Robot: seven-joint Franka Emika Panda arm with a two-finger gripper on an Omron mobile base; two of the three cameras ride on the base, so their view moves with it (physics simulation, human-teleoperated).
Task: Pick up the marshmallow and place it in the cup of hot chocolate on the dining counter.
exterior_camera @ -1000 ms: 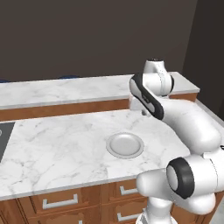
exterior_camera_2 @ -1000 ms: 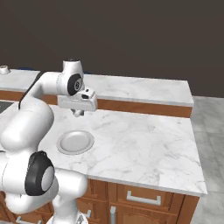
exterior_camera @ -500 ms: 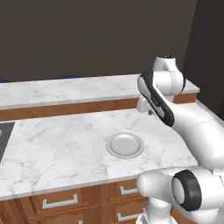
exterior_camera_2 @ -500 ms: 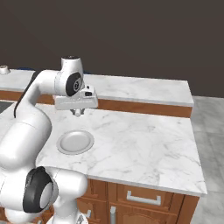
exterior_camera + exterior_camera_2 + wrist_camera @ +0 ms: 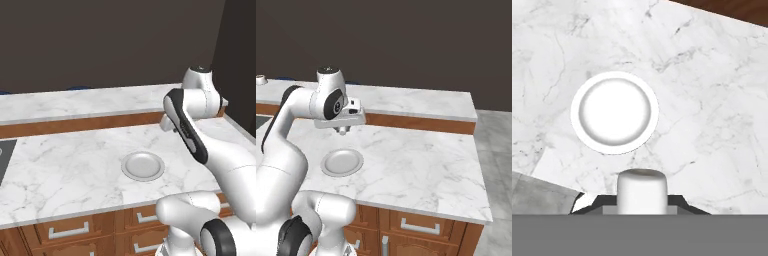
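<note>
I have the dining counter (image 5: 421, 165) below the arm, and the grey plate (image 5: 614, 112) sits at 12 o'clock from the gripper (image 5: 641, 206) in the hand view. The jaws are clamped on the marshmallow (image 5: 641, 191), standing upright between them. A white cup is in view at the far left, on the raised ledge

A dark brown wall (image 5: 406, 40) fills the twelve o'clock side. At three o'clock, a grey tiled floor (image 5: 496, 165) runs past the counter's end. Below, reddish-brown drawers (image 5: 67, 231) with pale bar handles (image 5: 418, 227) face six o'clock. The light is even and soft.
</note>
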